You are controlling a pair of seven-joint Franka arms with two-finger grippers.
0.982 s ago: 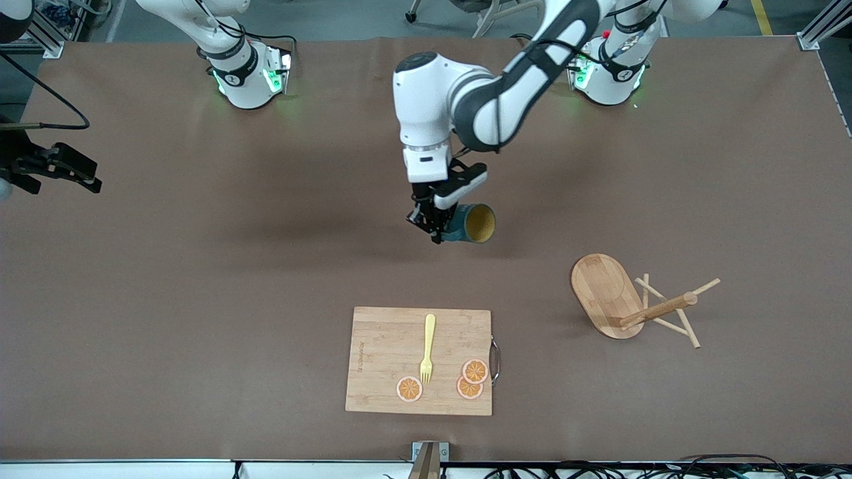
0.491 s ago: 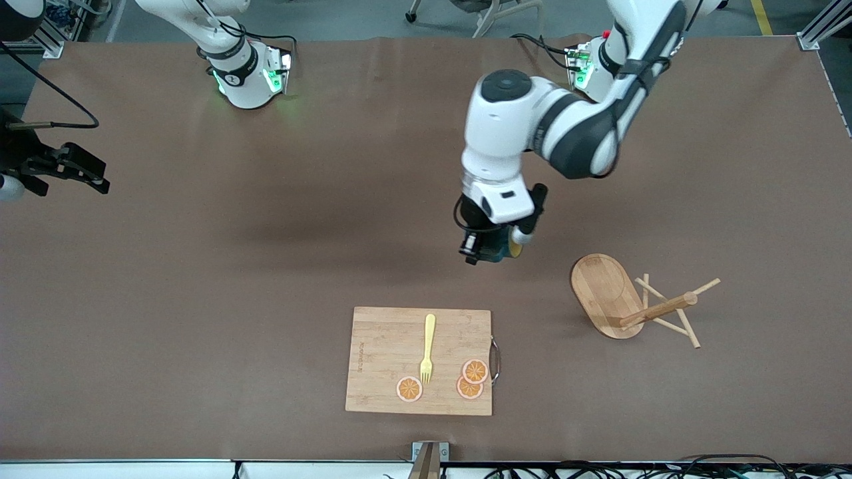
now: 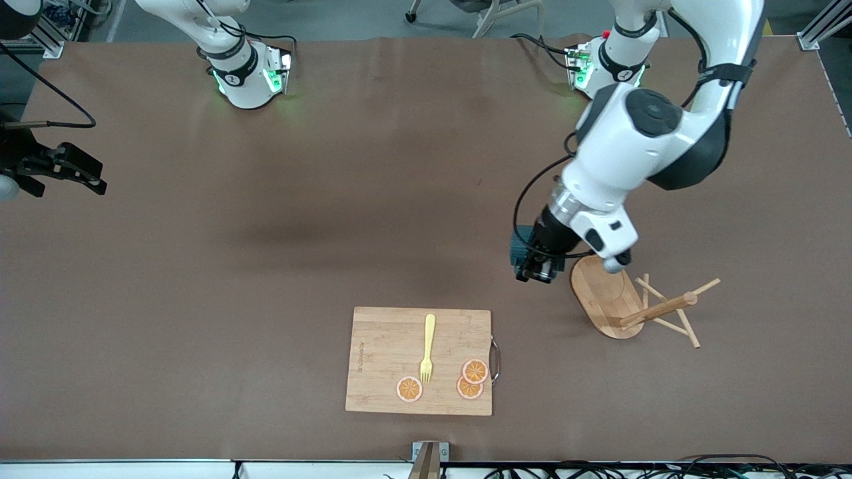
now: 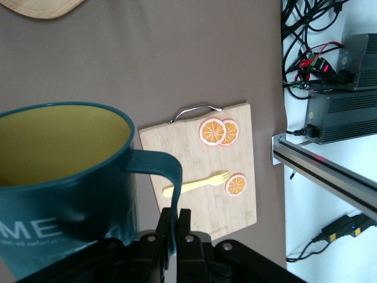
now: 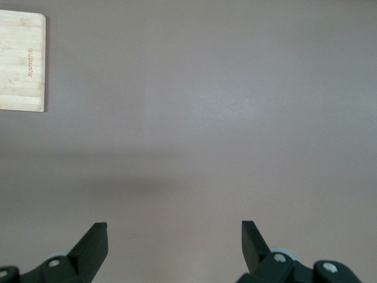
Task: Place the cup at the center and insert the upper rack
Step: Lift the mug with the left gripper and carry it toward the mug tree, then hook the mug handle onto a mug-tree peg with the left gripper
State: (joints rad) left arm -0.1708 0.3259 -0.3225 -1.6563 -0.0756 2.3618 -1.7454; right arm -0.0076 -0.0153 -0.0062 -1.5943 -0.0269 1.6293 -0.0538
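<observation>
A wide brown desk (image 3: 200, 279) carries 2 bamboo pieces. A rectangular cutting board (image 3: 386, 392) with a metal handle lies near the edge closest to the front camera, about midway along. The mug tree (image 3: 602, 293) stands upright toward the left arm's end of the desk, a little farther from the front camera than the board, its oval base flat and its post and pegs rising above the surface.
</observation>
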